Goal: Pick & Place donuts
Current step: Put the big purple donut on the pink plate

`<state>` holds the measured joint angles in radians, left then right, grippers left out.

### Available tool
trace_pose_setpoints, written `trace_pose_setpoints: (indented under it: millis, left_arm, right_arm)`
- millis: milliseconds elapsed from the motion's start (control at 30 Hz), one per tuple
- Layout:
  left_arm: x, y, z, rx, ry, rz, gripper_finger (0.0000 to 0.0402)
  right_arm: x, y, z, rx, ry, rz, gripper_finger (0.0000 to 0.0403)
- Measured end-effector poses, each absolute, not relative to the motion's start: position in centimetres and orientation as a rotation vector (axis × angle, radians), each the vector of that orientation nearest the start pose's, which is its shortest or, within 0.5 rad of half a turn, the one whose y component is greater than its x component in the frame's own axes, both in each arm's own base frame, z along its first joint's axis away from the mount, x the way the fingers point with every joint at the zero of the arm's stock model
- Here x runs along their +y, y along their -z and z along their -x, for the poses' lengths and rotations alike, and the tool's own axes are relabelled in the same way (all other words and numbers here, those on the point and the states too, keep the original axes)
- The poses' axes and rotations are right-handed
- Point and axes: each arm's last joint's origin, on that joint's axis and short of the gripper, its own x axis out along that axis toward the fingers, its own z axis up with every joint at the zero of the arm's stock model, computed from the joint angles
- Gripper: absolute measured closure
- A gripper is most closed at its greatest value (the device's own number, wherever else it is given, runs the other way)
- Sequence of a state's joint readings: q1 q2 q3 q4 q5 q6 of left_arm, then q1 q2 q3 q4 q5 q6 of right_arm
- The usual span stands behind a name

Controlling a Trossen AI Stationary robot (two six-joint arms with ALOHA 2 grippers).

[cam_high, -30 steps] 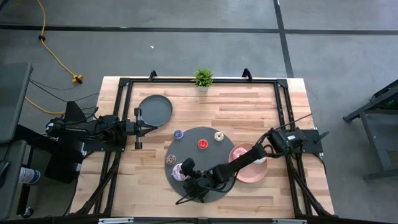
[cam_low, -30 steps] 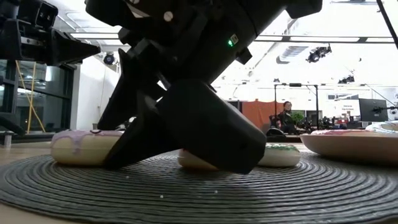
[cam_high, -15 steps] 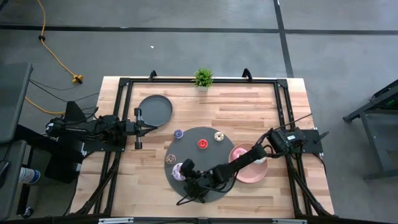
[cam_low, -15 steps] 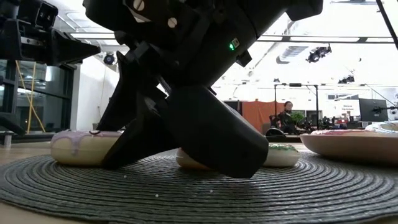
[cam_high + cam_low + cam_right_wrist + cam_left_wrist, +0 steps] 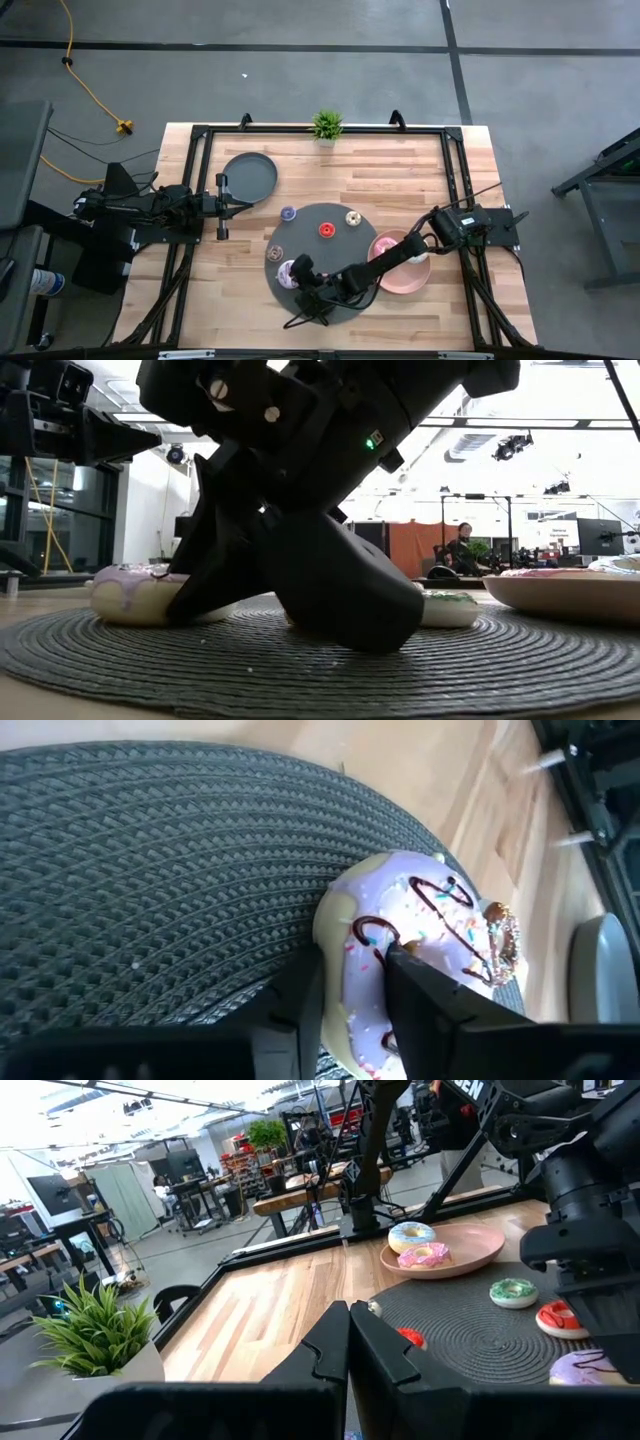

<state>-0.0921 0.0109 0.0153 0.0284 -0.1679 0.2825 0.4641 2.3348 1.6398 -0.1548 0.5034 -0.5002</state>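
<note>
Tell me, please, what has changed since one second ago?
The right gripper has closed on the rim of the lilac donut, one finger in its hole, and tipped it slightly on the mat. The left gripper stays shut near the dark plate; the other donuts are unmoved.

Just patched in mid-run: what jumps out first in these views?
The right gripper is down on the woven dark mat at its near-left edge, its fingers pinching the rim of the lilac frosted donut. To the mat's right, the pink plate already holds two donuts. The left gripper waits, shut, beside the dark grey plate at the table's far left.
</note>
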Motion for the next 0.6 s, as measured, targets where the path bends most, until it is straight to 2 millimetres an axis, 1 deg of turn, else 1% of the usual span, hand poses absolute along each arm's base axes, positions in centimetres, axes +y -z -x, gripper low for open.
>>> trace_pose_setpoints:
  millis: [133, 367, 500, 600]
  left_arm:
    - [-0.4, -17.1, -9.7, -0.021, -0.08, -0.278, 0.0401]
    - [-0.4, -17.1, -9.7, -0.021, -0.08, -0.278, 0.0401]
    - [-0.4, -17.1, -9.7, -0.022, -0.08, -0.278, 0.0401]
    - [-0.4, -17.1, -9.7, -0.022, -0.08, -0.278, 0.0401]
  right_arm:
    - [20.7, -11.9, -44.5, 0.749, -0.133, 0.872, 0.0313]
    - [20.6, -14.0, -44.3, 0.717, -0.086, 0.871, 0.0313]
    - [20.2, -15.0, -43.8, 0.746, -0.051, 0.89, 0.0312]
    - [19.9, -15.8, -43.4, 0.773, -0.002, 0.827, 0.0312]
